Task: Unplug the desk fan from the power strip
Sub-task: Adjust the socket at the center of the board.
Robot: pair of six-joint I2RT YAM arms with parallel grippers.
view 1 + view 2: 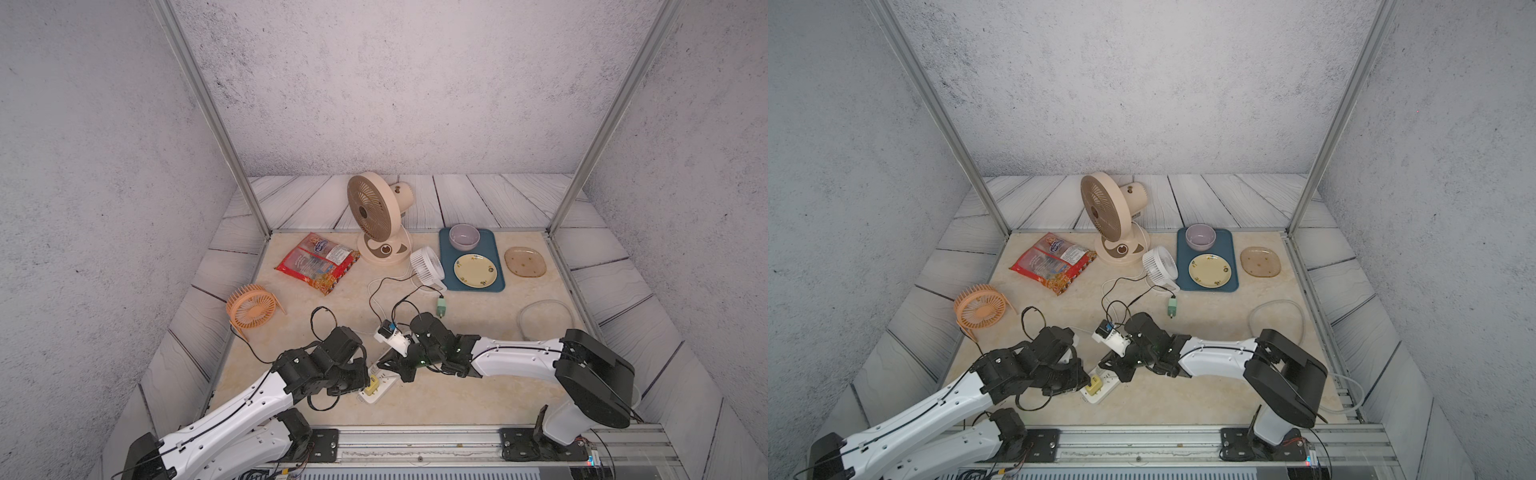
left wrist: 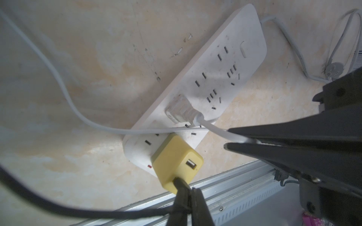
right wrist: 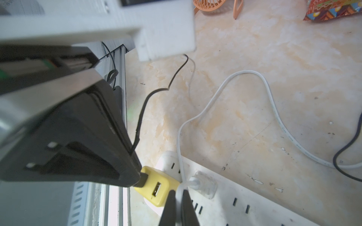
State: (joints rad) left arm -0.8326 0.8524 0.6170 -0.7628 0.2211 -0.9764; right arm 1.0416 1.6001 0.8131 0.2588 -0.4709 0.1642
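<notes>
The white power strip (image 2: 225, 64) lies near the table's front edge, partly under both arms in both top views (image 1: 377, 395). A clear-white plug (image 2: 180, 109) sits in it, and its white cord (image 3: 180, 156) runs toward the beige desk fan (image 1: 374, 216) at the back. My right gripper (image 3: 178, 190) is shut on that cord just beside the plug. A yellow USB adapter (image 2: 176, 160) is plugged in at the strip's end. My left gripper (image 2: 189, 188) is shut on the black cable's plug (image 2: 179, 181) where it enters the adapter.
An orange fan (image 1: 251, 307) lies at the left, with a snack bag (image 1: 318, 262) behind it. A small white fan (image 1: 426, 266), a green adapter (image 1: 441, 307), a blue tray (image 1: 496, 266) with dishes and an amber plate (image 1: 525, 262) are at the right. A metal rail (image 1: 415, 440) borders the front.
</notes>
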